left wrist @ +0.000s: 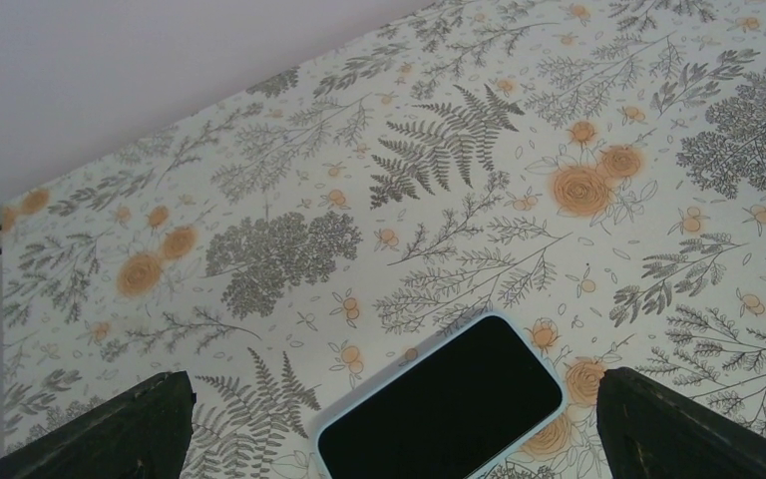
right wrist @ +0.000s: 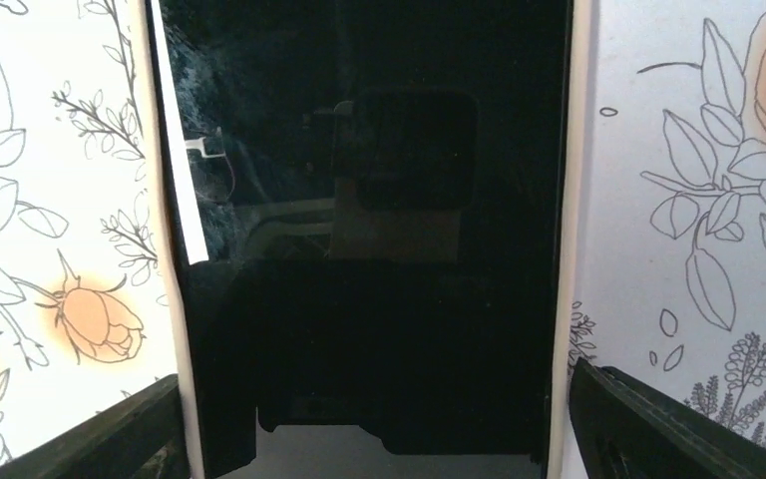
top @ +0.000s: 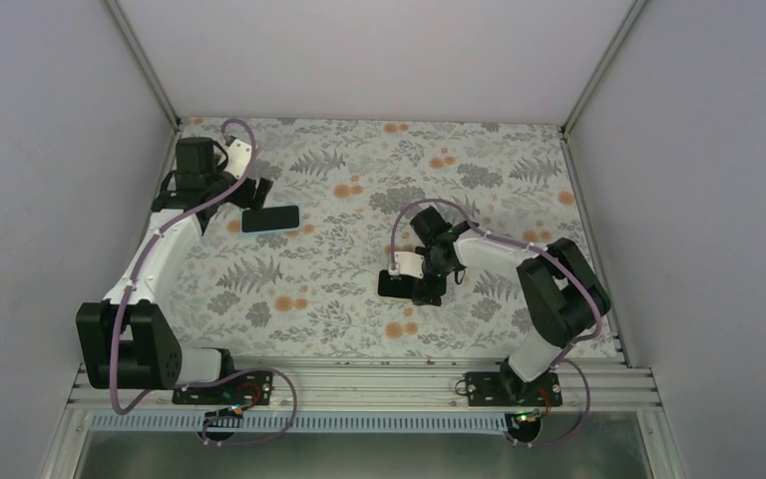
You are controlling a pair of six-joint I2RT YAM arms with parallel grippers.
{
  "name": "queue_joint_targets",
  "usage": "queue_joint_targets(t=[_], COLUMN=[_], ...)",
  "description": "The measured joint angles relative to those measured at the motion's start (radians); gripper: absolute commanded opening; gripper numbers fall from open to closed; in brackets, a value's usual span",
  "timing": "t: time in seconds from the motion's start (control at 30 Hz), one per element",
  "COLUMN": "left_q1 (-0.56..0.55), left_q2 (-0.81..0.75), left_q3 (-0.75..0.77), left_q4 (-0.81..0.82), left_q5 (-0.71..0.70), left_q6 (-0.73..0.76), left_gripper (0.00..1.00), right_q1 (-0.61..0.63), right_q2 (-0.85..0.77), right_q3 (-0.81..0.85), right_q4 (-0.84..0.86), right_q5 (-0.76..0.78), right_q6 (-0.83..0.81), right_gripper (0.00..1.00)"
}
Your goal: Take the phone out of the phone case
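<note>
The phone [left wrist: 444, 404], in its pale-rimmed phone case [left wrist: 560, 391], lies flat just ahead of the left gripper [left wrist: 391, 384], fingers spread, long axis diagonal; the right gripper [right wrist: 371, 384], fingers also apart, straddles a 2nd dark slab [right wrist: 359, 150]

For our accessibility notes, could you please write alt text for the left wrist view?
A dark-screened phone with a pale blue rim lies flat on the floral table cover, bottom centre, cut off by the frame. The left gripper is open, its dark fingers showing in the bottom corners, touching nothing.
</note>
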Motion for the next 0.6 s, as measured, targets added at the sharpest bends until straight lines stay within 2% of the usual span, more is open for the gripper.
queue_joint_targets(t=[0.17,0.33,0.47,0.6], left_q1=[0.000,-0.002,-0.020,-0.082], left_q2=[0.012,0.026,0.048,0.134], left_q3=[0.011,0.054,0.109,0.211], left_q4=[-0.015,-0.066,-0.137,-0.233], left_q5=[0.004,0.083,0.196,0.286], left_q6=[0.000,-0.001,0.013,0.065], left_gripper=[1.00,1.00,1.00,1.00], right_q1=[0.011,0.012,0.013,0.019], right_q2=[-0.021,-0.027,-0.039,-0.085], right_q3=[-0.025,-0.028,-0.031,-0.026], right_q4=[0.025,0.061,0.083,0.095], right_q5=[0.016,0.030,0.043,0.071], right_q6=[0.026,0.034,0.039,0.042], right_gripper=[0.63,0.54,0.55,0.56])
